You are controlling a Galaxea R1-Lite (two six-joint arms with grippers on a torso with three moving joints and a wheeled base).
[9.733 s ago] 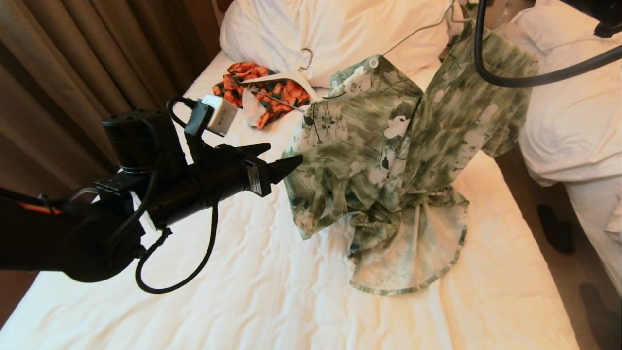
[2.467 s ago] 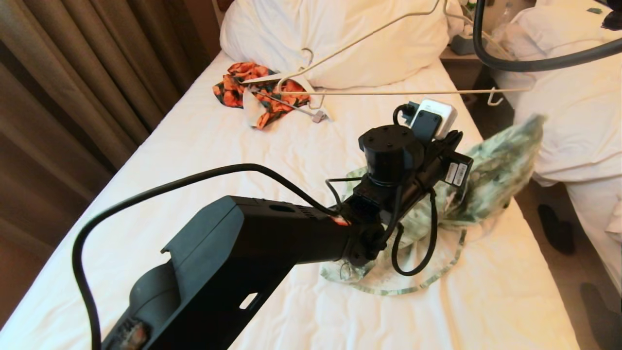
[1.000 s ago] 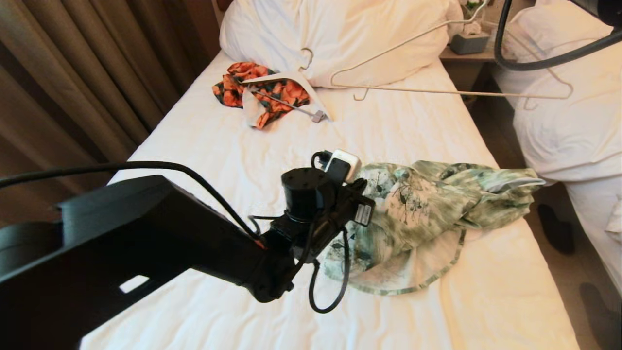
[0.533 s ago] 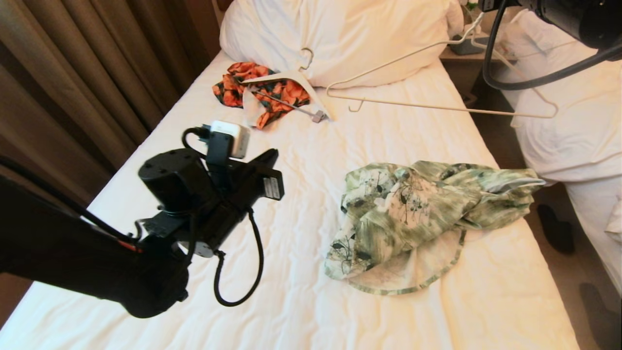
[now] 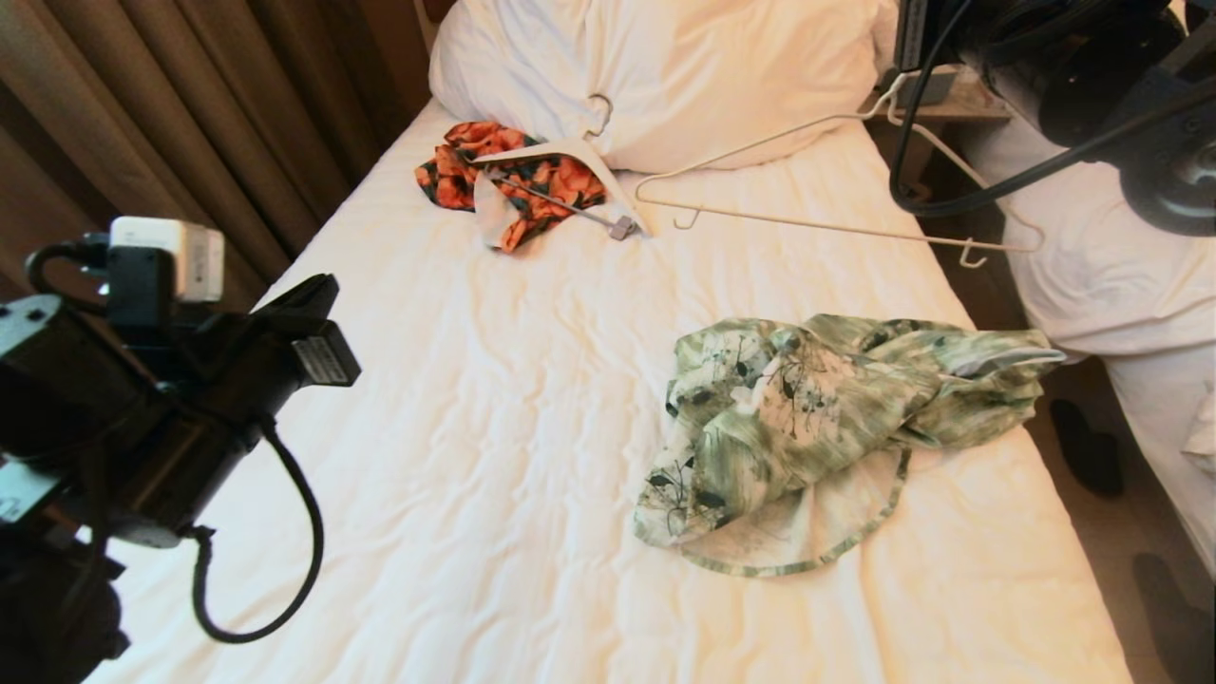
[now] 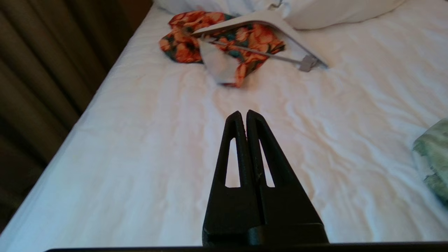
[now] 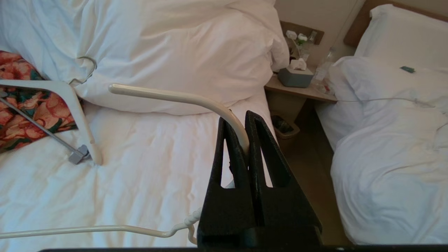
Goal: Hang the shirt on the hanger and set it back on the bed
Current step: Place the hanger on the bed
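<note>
The green-and-white flowered shirt point(image 5: 836, 418) lies crumpled on the right half of the bed point(image 5: 475, 427), off the hanger and held by nothing. An edge of the shirt point(image 6: 434, 161) also shows in the left wrist view. The thin cream hanger point(image 5: 826, 224) hangs tilted above the bed in front of the pillow point(image 5: 665, 66). My right gripper point(image 7: 245, 119) is shut on the hanger's curved hook point(image 7: 168, 95), high at the far right. My left gripper point(image 5: 318, 290) is shut and empty over the bed's left edge, well away from the shirt.
A small orange floral garment point(image 5: 513, 176) lies under a thicker white hanger point(image 5: 560, 152) by the pillow. Brown curtains point(image 5: 142, 123) run along the left. A second bed point(image 5: 1121, 256) stands to the right across a floor gap with a nightstand and tissue box point(image 7: 295, 75).
The shirt has come off the hanger and dropped onto the bed. My left arm let it go and drew back to the left. The right gripper has lowered the bare hanger a little.
</note>
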